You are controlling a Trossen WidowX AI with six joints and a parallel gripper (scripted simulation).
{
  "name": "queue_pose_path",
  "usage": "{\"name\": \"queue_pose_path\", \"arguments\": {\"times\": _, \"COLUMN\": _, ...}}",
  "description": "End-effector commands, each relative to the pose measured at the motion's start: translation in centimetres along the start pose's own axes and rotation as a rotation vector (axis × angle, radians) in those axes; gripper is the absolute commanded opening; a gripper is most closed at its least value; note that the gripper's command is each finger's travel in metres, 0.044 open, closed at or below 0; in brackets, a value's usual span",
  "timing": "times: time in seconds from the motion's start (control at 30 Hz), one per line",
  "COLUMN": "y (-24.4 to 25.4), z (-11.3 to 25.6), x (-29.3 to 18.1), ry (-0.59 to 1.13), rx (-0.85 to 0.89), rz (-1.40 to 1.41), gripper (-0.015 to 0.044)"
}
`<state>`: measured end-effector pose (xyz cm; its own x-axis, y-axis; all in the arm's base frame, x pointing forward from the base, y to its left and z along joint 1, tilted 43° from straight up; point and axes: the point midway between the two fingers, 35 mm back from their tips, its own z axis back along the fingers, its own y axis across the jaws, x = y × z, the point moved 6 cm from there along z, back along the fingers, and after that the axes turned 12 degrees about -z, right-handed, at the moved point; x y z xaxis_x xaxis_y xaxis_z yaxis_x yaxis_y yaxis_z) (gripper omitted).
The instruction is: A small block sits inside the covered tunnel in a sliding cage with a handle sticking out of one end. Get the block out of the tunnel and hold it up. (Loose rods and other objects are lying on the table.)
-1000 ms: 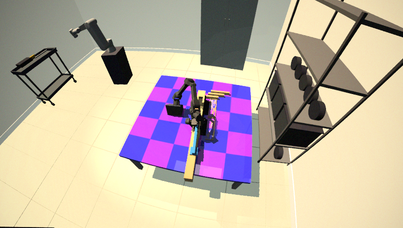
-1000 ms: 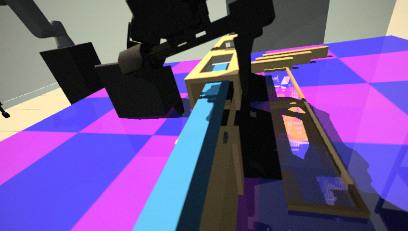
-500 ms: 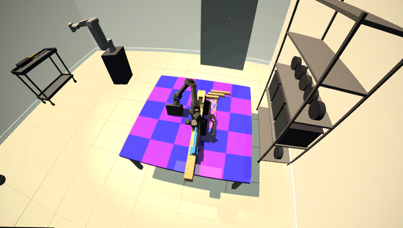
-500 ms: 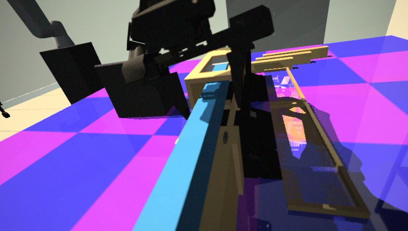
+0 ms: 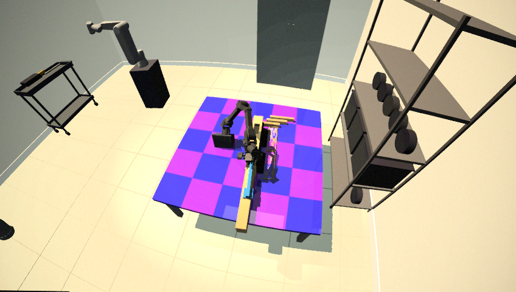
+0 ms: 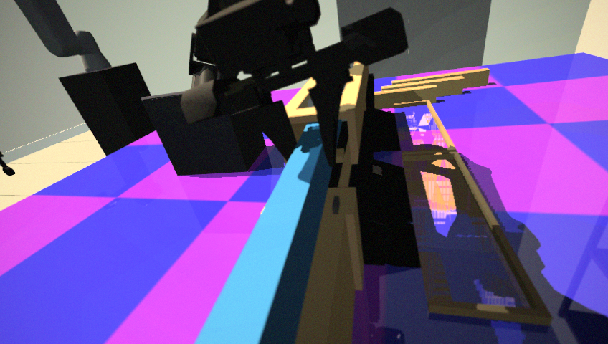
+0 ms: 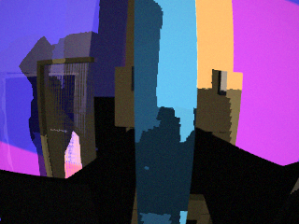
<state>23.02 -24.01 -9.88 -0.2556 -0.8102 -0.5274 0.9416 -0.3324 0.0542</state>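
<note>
The black six-joint arm arches over toward the blue handle (image 5: 248, 184) (image 6: 256, 239) (image 7: 177, 61), its parallel-jaw gripper (image 5: 250, 162) (image 6: 309, 155) (image 7: 163, 136) clamped on it.

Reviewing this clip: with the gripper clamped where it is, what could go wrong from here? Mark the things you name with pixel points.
The gripper (image 6: 309, 153) (image 7: 163, 136) is shut on the blue handle (image 5: 248, 180) (image 6: 256, 239) (image 7: 177, 56) close to the wooden tunnel (image 5: 258, 121) (image 6: 362, 84), so a fingertip might catch the tunnel's end. The handle runs long beyond the grip, so a crooked pull could bind it. An arm swinging sideways might also knock the wooden frame (image 6: 490, 313) beside it.
</note>
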Motion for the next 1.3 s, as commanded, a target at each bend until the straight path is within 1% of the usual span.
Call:
{"name": "queue_pose_path", "arguments": {"times": 0.0, "y": 0.2, "z": -0.1, "x": 0.5, "ry": 0.003, "rx": 0.004, "rz": 0.000, "gripper": 0.0000}}
{"name": "queue_pose_path", "arguments": {"times": 0.6, "y": 0.8, "z": -1.6, "x": 5.8, "ry": 0.010, "rx": 0.000, "rz": -0.009, "gripper": 0.0000}}
{"name": "queue_pose_path", "arguments": {"times": 1.27, "y": 0.8, "z": -1.7, "x": 5.9, "ry": 0.010, "rx": 0.000, "rz": -0.009, "gripper": 0.0000}}
